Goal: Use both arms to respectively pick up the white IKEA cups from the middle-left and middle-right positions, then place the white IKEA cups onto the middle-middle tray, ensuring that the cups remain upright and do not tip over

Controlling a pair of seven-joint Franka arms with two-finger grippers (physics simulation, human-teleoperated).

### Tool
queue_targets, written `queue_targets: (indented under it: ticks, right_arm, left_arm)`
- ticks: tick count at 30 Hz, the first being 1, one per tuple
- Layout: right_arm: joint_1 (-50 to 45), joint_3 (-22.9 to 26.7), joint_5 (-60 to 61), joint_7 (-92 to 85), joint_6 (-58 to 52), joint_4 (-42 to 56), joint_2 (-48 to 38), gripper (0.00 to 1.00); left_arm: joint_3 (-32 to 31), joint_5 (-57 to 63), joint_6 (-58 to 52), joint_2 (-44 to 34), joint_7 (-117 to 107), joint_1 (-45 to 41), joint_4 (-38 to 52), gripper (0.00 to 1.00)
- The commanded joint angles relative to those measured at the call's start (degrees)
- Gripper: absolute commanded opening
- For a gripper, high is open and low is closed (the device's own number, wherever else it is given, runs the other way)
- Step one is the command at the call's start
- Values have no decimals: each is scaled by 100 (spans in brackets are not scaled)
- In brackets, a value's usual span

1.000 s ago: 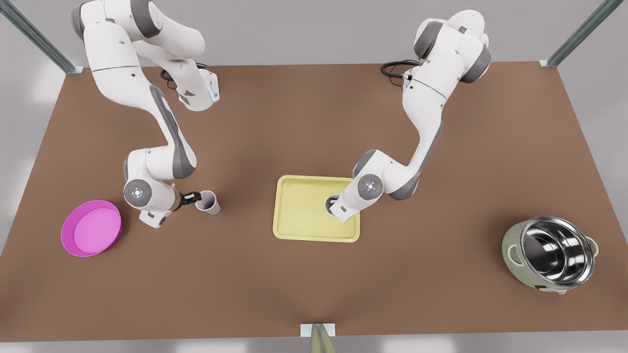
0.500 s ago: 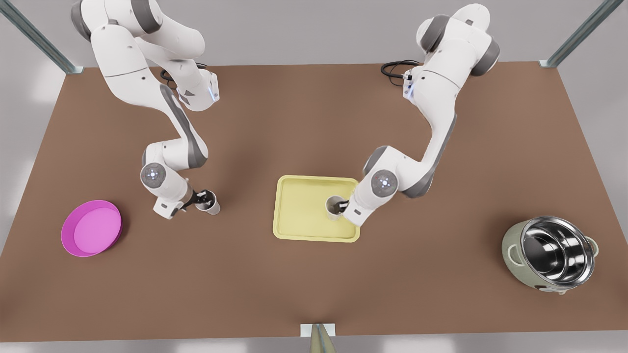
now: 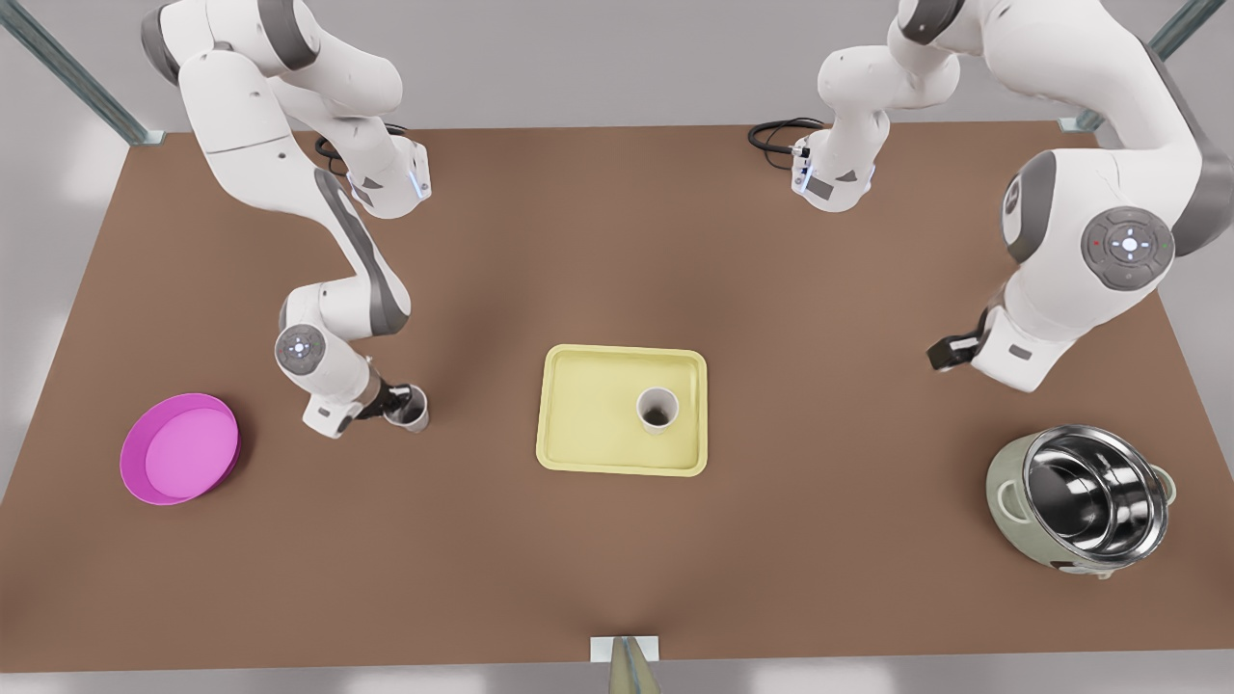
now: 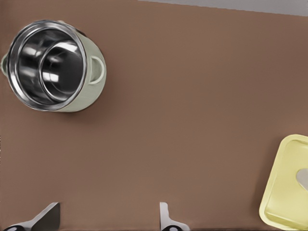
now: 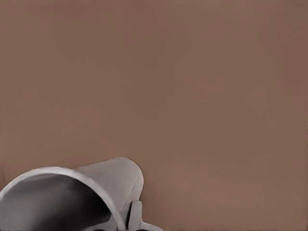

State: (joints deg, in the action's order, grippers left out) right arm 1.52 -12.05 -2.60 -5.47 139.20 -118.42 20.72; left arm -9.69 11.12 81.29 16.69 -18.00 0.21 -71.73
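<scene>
Toward the near edge of the brown table (image 3: 617, 578), a steel pot in a pale green casing (image 3: 1080, 501) stands close to the corner at the front view's right. A round magenta dish (image 3: 178, 448) lies close to the table's edge at the front view's left.

Farther in, the pale yellow tray (image 3: 588, 405) lies at the middle of the table. One white IKEA cup on the tray (image 3: 657, 410) stands upright, mouth up, toward the tray's edge on the front view's right, with nothing touching it.

Between the dish and the tray, the right claw (image 3: 393, 400) is closed narrowly on the second white IKEA cup (image 3: 413, 410). In the right wrist view one finger (image 5: 134, 214) lies against the outside of the cup's wall. This cup appears to lean a little; whether its base rests on the table I cannot tell.

The left claw (image 3: 945, 352) hangs above bare table beyond the pot, well apart from the tray, and grips nothing. In the left wrist view its fingers (image 4: 48, 219) are spread wide.

The arms' bases sit at the table's far edge.
</scene>
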Motion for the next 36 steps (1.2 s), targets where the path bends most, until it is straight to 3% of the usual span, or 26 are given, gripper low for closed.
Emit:
queue_targets:
  ticks: [1,3,8,14,24,25,26,33,36]
  right_arm:
    - [-3,-245,57,-33,-533,337,-33,21]
    - [-91,-641,268,55,-754,847,29,21]
    - [-1242,-641,523,1838,-718,1409,397,21]
    - [-1980,-650,558,2560,-279,2288,1365,21]
    - [-2130,-650,532,2577,29,2332,1936,21]
    - [-2130,-650,532,2577,29,2341,1945,90]
    - [-2121,-650,532,2569,37,2341,1945,100]
    - [-2007,-650,541,2542,-94,2306,1813,100]
    - [-1612,-966,541,2463,-595,2324,1523,100]
  left_arm:
    - [-6,-92,-649,-17,2301,14,19,100]
    - [-24,-154,-650,-8,2292,5,19,100]
    - [-15,-470,-351,124,2292,128,-25,100]
    - [-15,-497,-351,168,2301,260,-34,100]
    - [-15,-506,-412,256,2301,269,-43,100]
    - [-15,-506,-412,256,2301,269,-43,100]
    - [-15,-497,-412,256,2301,269,-43,100]
    - [-15,-488,-412,247,2301,269,-43,100]
    - [-15,-488,-412,247,2301,260,-43,100]
